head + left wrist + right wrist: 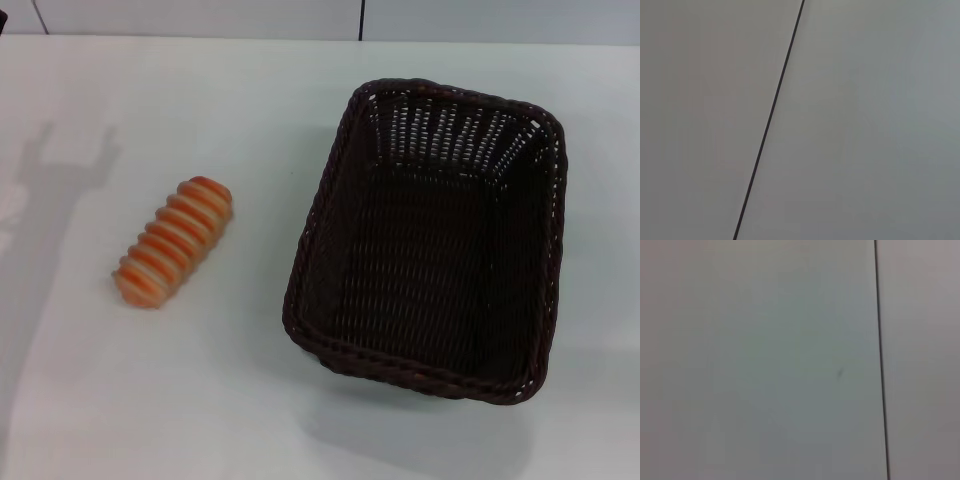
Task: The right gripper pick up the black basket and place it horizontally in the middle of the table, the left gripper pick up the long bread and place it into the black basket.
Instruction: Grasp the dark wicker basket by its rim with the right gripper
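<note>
The black basket (430,240) stands on the white table (230,390) at the right of the head view, its long side running front to back, with nothing inside. The long bread (173,241), orange and cream striped, lies on the table to the basket's left, tilted diagonally. Neither gripper shows in any view. A faint shadow of an arm falls on the table at the far left. Both wrist views show only a plain pale surface crossed by a thin dark seam.
A pale wall with dark vertical seams (361,18) runs along the table's far edge. Open tabletop lies between the bread and the basket and along the front.
</note>
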